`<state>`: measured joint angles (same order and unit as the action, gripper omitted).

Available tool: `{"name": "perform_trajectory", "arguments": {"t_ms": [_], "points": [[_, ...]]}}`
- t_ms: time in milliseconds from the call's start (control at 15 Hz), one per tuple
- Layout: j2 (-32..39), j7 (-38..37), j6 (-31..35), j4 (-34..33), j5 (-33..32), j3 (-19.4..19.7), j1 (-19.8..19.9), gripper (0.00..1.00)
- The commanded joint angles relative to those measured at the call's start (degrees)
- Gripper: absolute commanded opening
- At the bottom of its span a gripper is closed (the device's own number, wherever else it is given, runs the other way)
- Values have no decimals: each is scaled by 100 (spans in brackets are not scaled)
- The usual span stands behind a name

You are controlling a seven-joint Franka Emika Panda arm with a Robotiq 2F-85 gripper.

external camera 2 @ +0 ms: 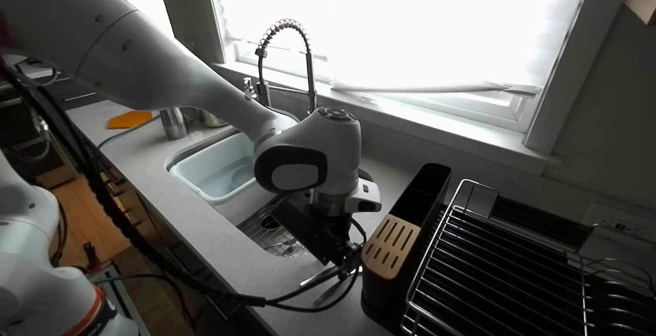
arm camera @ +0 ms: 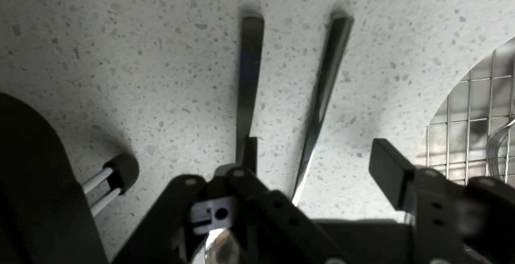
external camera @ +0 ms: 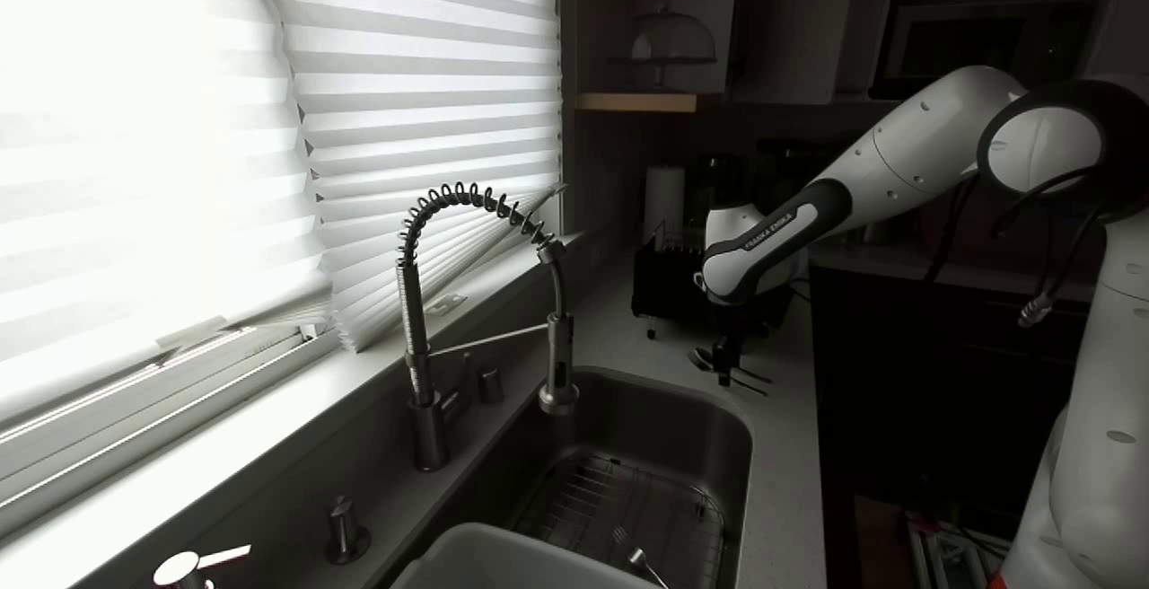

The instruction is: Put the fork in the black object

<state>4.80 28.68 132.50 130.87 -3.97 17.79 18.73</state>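
Wrist view: pincer spread, empty — likely fork lying between, head hidden — grasp and black holder drop remain.

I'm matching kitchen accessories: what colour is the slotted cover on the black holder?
Light tan; the slotted cover shows best in an exterior view.

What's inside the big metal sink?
A wire rack, a metal fork and a pale tub show inside. The tub hides whatever is under it, so I can't see there.
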Motion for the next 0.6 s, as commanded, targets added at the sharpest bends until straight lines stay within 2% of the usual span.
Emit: {"name": "perform_trajectory", "arguments": {"t_ms": [0, 333, 533], "points": [[43, 219, 209, 76, 210, -22, 78, 42], [88, 359, 156, 40, 295, -27, 93, 2], [97, 449, 110, 10, 375, -31, 101, 0]]}}
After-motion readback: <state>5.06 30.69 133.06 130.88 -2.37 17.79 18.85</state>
